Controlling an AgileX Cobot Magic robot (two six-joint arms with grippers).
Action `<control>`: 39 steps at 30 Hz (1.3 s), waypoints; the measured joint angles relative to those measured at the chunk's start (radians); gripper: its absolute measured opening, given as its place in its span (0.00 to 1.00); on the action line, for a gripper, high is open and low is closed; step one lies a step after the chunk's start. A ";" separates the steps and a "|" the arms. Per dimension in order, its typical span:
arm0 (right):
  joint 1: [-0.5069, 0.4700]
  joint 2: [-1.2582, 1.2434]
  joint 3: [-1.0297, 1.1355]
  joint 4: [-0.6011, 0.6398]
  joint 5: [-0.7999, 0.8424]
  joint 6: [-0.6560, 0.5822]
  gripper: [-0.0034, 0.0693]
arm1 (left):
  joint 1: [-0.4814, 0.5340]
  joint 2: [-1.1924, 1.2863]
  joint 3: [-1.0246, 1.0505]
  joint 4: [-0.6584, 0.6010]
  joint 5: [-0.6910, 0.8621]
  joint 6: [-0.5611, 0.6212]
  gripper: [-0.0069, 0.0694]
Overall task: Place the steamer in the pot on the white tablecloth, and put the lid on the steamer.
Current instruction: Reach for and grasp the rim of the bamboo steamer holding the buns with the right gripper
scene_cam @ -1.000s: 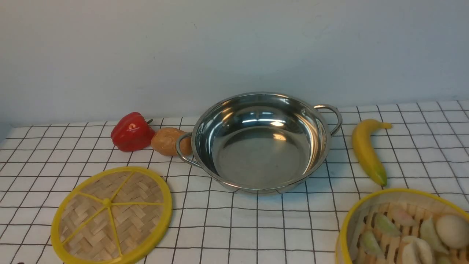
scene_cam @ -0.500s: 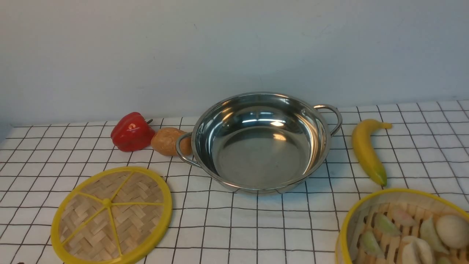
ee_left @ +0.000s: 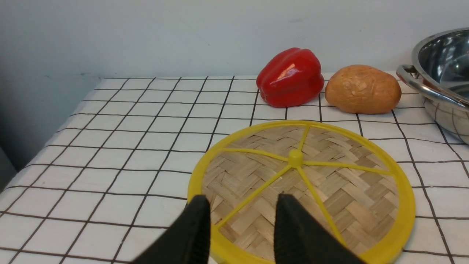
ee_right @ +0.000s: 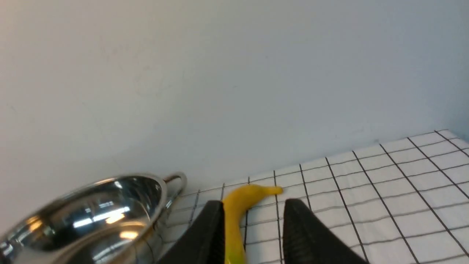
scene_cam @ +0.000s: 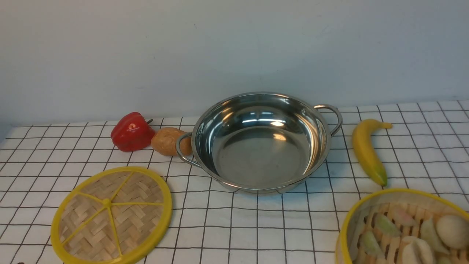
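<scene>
The shiny steel pot [scene_cam: 318, 136] stands empty at the middle of the white tablecloth [scene_cam: 256, 227]. The woven lid [scene_cam: 111, 216] with its yellow spokes lies flat at the front left. At the front right corner sits the steamer [scene_cam: 403, 191], holding pale and green dumplings and partly cut off by the frame. Neither gripper shows in the front view. In the left wrist view my left gripper [ee_left: 242, 200] is open over the near rim of the lid [ee_left: 304, 190], holding nothing. My right gripper [ee_right: 253, 203] is open and empty, pointing past the pot [ee_right: 91, 216]; the steamer is outside that view.
A red pepper [scene_cam: 132, 131] and a brown potato [scene_cam: 168, 141] lie just left of the pot, the potato against its left handle. A yellow banana [scene_cam: 366, 150] lies to the pot's right, seen between the right fingers [ee_right: 234, 212]. A pale wall stands behind the table.
</scene>
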 joint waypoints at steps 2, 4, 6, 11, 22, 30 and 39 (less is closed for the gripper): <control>0.000 0.011 -0.066 0.007 0.066 0.001 0.38 | 0.000 0.000 0.000 0.000 0.000 0.000 0.41; 0.000 0.061 -0.161 0.011 0.176 -0.014 0.38 | 0.000 0.000 0.000 0.001 0.000 0.000 0.41; 0.000 0.132 -0.256 0.017 0.300 -0.049 0.38 | 0.000 0.000 0.000 0.001 0.000 0.000 0.41; 0.000 0.293 -0.427 0.032 0.511 -0.101 0.38 | 0.000 0.000 0.000 0.001 0.000 0.000 0.41; 0.000 0.551 -0.522 0.057 0.738 -0.167 0.38 | 0.000 -0.002 0.000 0.001 0.000 0.000 0.41; 0.000 0.883 -0.614 -0.175 0.934 -0.176 0.38 | 0.000 -0.002 0.000 0.001 0.000 0.000 0.41; 0.000 1.270 -0.653 -0.090 0.873 -0.216 0.58 | 0.000 -0.002 0.000 0.001 0.000 0.000 0.41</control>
